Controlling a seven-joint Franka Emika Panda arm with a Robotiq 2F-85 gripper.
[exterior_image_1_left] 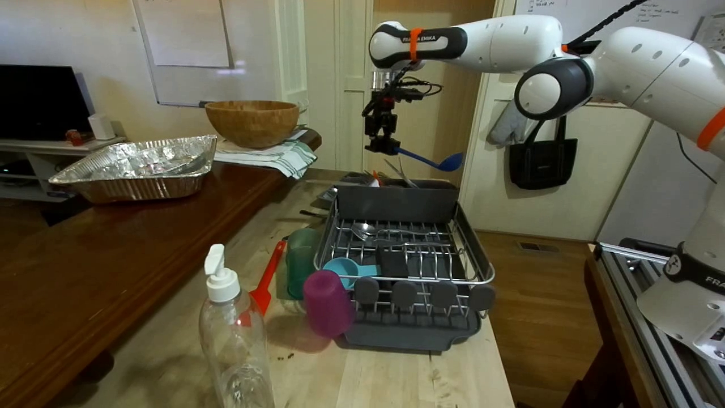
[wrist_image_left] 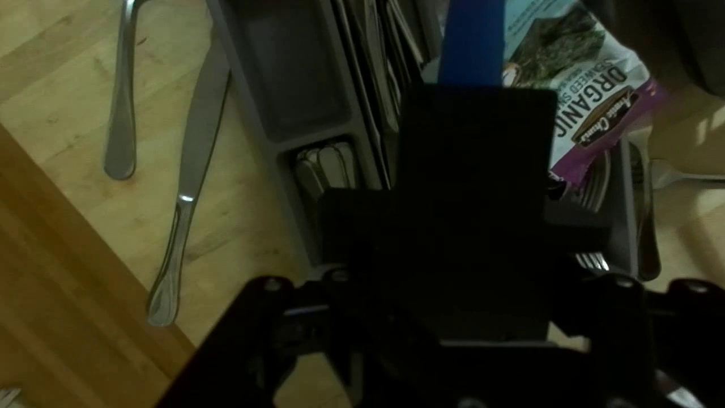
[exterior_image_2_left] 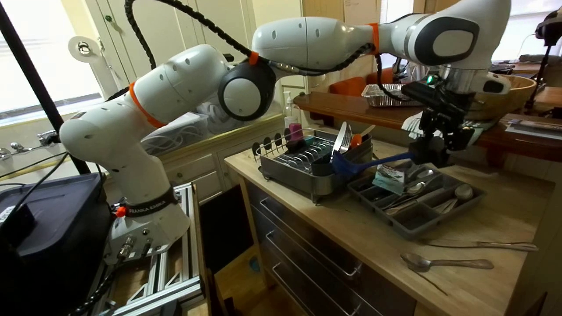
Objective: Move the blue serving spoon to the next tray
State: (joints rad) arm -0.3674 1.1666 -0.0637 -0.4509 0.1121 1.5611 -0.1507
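The blue serving spoon (exterior_image_1_left: pixel 451 162) is in the air, with its bowl away from the gripper, and also shows in an exterior view (exterior_image_2_left: pixel 347 166). My gripper (exterior_image_1_left: pixel 383 145) is shut on the handle end, which is dark or hidden between the fingers. The gripper also shows in an exterior view (exterior_image_2_left: pixel 432 151). In the wrist view the fingers (wrist_image_left: pixel 464 226) are very dark, and a strip of the blue handle (wrist_image_left: pixel 471 45) runs out past them. The grey cutlery tray (exterior_image_2_left: pixel 417 217) lies below the gripper and spoon. It also shows in the wrist view (wrist_image_left: pixel 289 68).
A grey dish rack (exterior_image_1_left: pixel 396 204) stands beside the tray, with upright utensils at its end. A seaweed snack packet (exterior_image_2_left: pixel 390 179) lies on the tray. A loose knife (wrist_image_left: pixel 192 130) and spoon (exterior_image_2_left: pixel 448 262) lie on the table. A magenta cup (exterior_image_1_left: pixel 328 303) leans by the rack.
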